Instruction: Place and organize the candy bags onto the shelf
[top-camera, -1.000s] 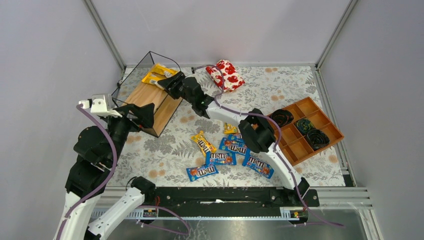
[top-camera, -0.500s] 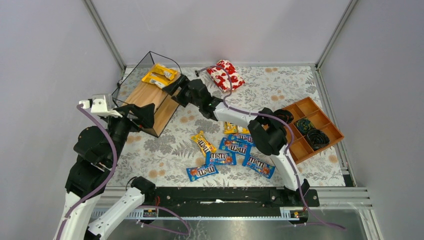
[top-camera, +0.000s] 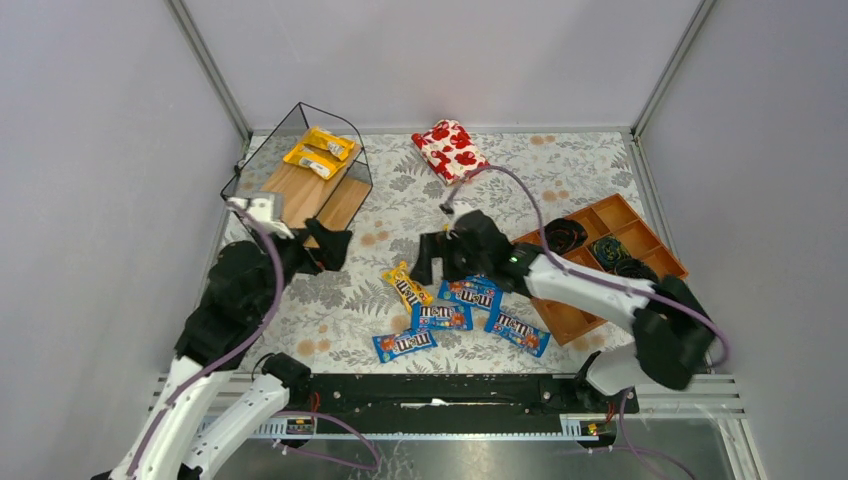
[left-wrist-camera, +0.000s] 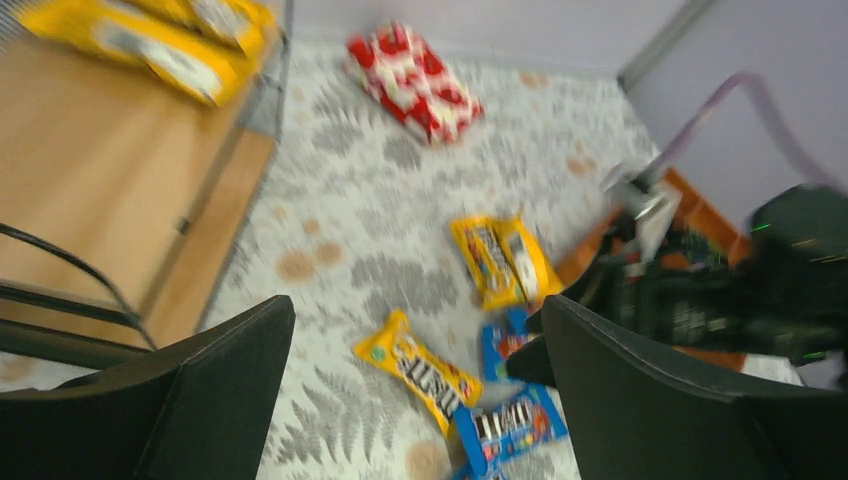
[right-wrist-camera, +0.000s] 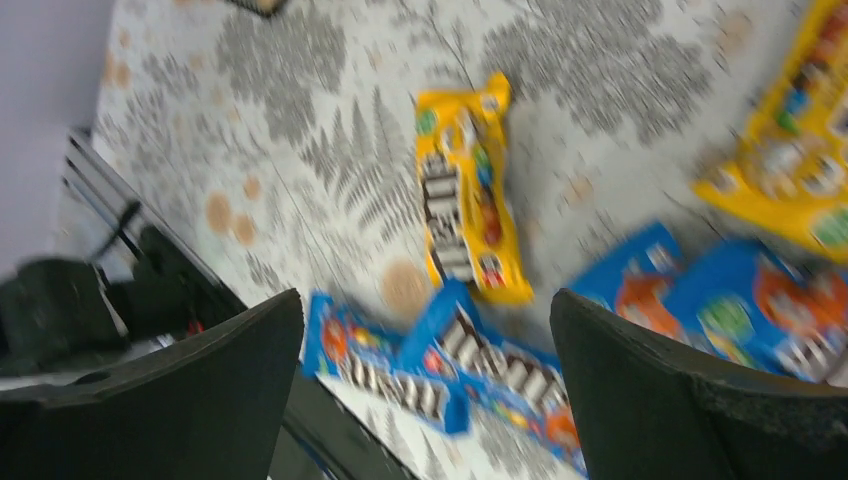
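There are five yellow candy bags (top-camera: 330, 144): two on the shelf (top-camera: 300, 192) and three on the desk (top-camera: 560, 165) off the shelf, two of them largely covered from above by the right arm (top-camera: 580, 285). Of the blue candy bags (top-camera: 442, 317), four show plainly, all off the shelf; whether a fifth lies under that arm cannot be told. One shelf, one floral pouch (top-camera: 452, 148), one orange tray (top-camera: 615, 215) holding three dark coils (top-camera: 565, 235). Two arms, with one left hand (top-camera: 330, 245) and one right hand (top-camera: 428, 260).
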